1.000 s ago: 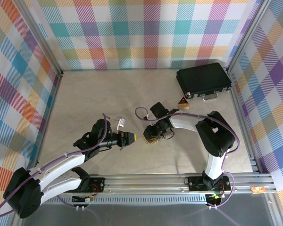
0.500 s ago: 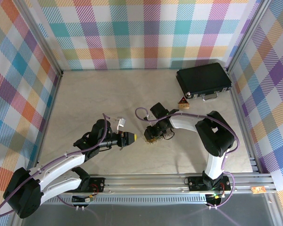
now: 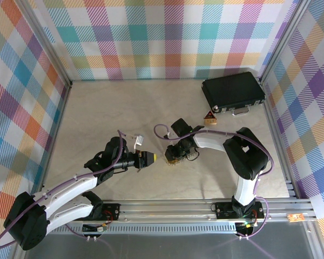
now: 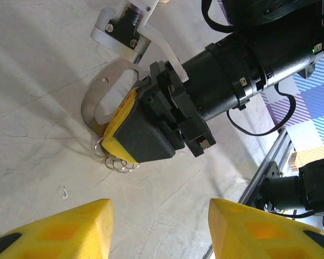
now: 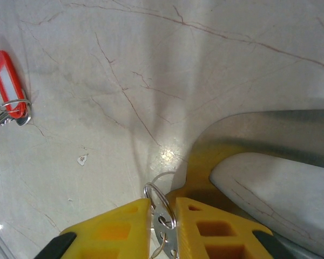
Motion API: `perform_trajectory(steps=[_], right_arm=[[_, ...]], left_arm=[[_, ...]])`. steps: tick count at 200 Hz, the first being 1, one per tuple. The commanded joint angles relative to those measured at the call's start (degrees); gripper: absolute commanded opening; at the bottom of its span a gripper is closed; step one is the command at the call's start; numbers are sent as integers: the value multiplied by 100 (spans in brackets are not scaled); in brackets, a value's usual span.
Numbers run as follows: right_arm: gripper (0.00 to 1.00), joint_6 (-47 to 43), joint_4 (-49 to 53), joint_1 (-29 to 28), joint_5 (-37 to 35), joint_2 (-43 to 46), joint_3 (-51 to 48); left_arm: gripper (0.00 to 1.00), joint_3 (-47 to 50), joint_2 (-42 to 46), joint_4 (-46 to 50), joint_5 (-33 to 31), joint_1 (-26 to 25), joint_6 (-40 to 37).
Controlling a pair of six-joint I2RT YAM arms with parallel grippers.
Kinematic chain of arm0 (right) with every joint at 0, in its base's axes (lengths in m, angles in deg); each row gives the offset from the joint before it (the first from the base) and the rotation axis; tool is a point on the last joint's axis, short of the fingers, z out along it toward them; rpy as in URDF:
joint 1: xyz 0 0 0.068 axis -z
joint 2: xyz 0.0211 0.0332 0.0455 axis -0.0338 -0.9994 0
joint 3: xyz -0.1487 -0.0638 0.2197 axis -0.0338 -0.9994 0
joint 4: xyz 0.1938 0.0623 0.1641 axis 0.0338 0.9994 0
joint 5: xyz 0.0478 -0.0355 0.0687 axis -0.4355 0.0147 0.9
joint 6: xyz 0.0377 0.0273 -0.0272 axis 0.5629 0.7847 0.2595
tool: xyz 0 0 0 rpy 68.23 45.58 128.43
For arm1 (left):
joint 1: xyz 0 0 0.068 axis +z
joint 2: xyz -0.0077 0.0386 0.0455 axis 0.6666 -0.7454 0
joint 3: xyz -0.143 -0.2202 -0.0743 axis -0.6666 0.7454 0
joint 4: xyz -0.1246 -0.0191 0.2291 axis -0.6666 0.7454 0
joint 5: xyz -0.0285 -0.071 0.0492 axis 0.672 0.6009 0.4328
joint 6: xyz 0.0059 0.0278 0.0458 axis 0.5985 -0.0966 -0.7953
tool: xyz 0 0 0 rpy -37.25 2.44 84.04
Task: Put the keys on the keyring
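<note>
The keyring (image 5: 259,127), a silvery half-oval loop, lies flat on the table; its straight edge carries small split rings (image 5: 161,200). My right gripper (image 5: 163,204) has its yellow fingers on both sides of that edge, not yet shut on it. From the left wrist view the keyring (image 4: 95,100) sticks out behind the right gripper's yellow pad (image 4: 120,127), with the rings (image 4: 116,162) below it. The key (image 5: 6,81), red-headed with a short blade, lies apart on the table. My left gripper (image 4: 159,226) is open over bare table, facing the right gripper (image 3: 175,157) from the left.
A black case (image 3: 233,91) stands at the back right, and a small orange-brown triangular block (image 3: 209,117) sits just in front of it. Checked walls close in the table (image 3: 108,113) on three sides, with a metal rail along the near edge.
The right gripper's fingers have drawn closer together around the keyring's ringed edge. Neither arm has visibly shifted, and the left gripper stays open.
</note>
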Motion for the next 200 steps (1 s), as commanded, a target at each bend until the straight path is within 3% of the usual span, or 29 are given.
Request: perform_trajectory(steps=[1,200], right_arm=[[18,-82,-36,-51,44,-92,-88],[14,-304,-62,-161,170,-90,-106]], left_arm=[[50,61,105,-73,73,61,48],[50,50,242,25,51,54,61]])
